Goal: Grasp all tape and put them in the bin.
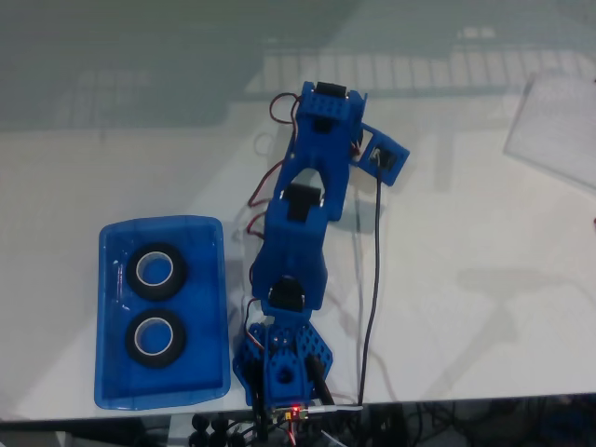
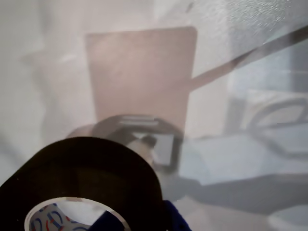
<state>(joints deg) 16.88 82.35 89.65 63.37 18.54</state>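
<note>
In the fixed view the blue bin (image 1: 110,279) lies at the left of the white table, with two black tape rolls in it, one (image 1: 155,271) behind the other (image 1: 155,338). The blue arm (image 1: 303,242) is folded over the table's middle and covers its own gripper. In the wrist view a third black tape roll (image 2: 91,168) with a pale printed core fills the lower left. My gripper (image 2: 144,224) is shut on its wall: one blue finger (image 2: 108,222) shows inside the ring and the other (image 2: 174,217) outside it. The roll hangs above the glossy table.
A pale sheet (image 1: 559,126) lies at the back right. A black cable (image 1: 372,279) runs from the wrist camera mount (image 1: 386,154) down to the base (image 1: 279,368) at the table's front edge. Bare table lies to the right of the arm.
</note>
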